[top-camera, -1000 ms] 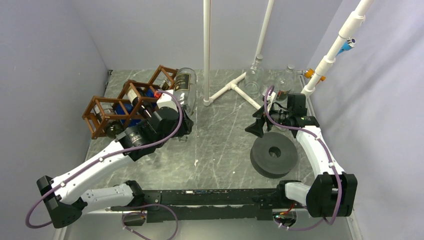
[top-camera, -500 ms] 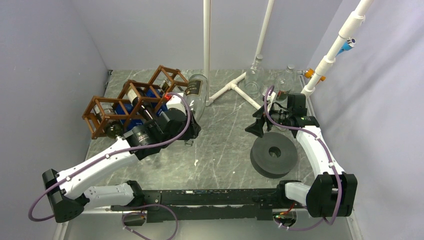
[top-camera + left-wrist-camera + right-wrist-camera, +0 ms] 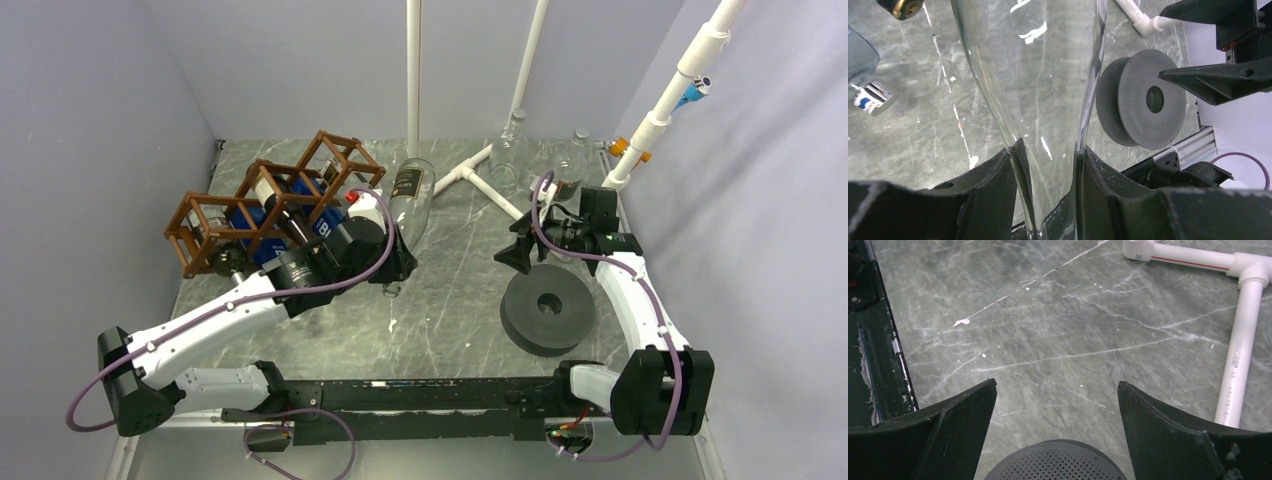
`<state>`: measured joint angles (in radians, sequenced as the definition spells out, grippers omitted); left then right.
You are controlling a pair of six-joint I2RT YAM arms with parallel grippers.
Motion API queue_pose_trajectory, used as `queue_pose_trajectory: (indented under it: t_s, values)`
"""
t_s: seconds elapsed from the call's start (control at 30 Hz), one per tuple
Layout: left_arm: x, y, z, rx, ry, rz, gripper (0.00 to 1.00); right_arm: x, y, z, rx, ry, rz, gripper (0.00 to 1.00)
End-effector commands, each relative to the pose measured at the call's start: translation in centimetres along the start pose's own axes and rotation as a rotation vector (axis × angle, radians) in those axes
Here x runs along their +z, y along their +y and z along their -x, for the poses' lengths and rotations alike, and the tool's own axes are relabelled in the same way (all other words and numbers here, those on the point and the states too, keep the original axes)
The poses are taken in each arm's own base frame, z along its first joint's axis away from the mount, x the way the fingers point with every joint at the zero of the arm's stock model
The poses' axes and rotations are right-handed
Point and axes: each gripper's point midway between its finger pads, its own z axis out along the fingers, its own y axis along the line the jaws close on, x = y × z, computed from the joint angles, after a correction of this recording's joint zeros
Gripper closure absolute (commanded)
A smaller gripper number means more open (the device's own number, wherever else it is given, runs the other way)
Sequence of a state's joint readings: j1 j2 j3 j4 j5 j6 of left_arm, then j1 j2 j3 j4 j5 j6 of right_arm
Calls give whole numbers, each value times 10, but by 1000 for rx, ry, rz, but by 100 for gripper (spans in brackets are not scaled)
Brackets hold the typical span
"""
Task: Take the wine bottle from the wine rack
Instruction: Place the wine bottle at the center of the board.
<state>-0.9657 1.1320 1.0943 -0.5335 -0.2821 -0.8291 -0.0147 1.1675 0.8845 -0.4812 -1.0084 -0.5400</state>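
Observation:
The brown wooden wine rack (image 3: 262, 200) stands at the back left with bottles still in its cells. My left gripper (image 3: 392, 262) is shut on the neck of a clear glass wine bottle (image 3: 411, 195) with a dark label. The bottle is out of the rack, to its right, tilted over the table. In the left wrist view the bottle (image 3: 1033, 65) fills the middle and the gripper (image 3: 1047, 165) clamps its neck. My right gripper (image 3: 518, 252) is open and empty above the grey disc (image 3: 547, 308). Its wrist view shows the gripper (image 3: 1057, 387) open wide.
White PVC pipes (image 3: 470, 175) lie and stand at the back middle, with clear glass bottles (image 3: 508, 152) behind them. The grey perforated disc (image 3: 1144, 100) lies right of centre. A black rail (image 3: 420, 395) runs along the table's near edge.
My left gripper has pulled the clear bottle out of the rack's right-hand cell and carried it to the right, away from the rack. The right arm has barely moved.

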Motion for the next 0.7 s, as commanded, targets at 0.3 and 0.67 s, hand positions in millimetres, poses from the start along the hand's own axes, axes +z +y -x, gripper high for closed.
queue_pose_trajectory:
  t_s: [0.3,0.67]
  values:
    - [-12,-78,50,-71,-143,-299,100,-10,28,7,-177,-60,133,4]
    - [3,-82,20,-60,-8,-311,100,-17,54,6,-409,-95,255,2]
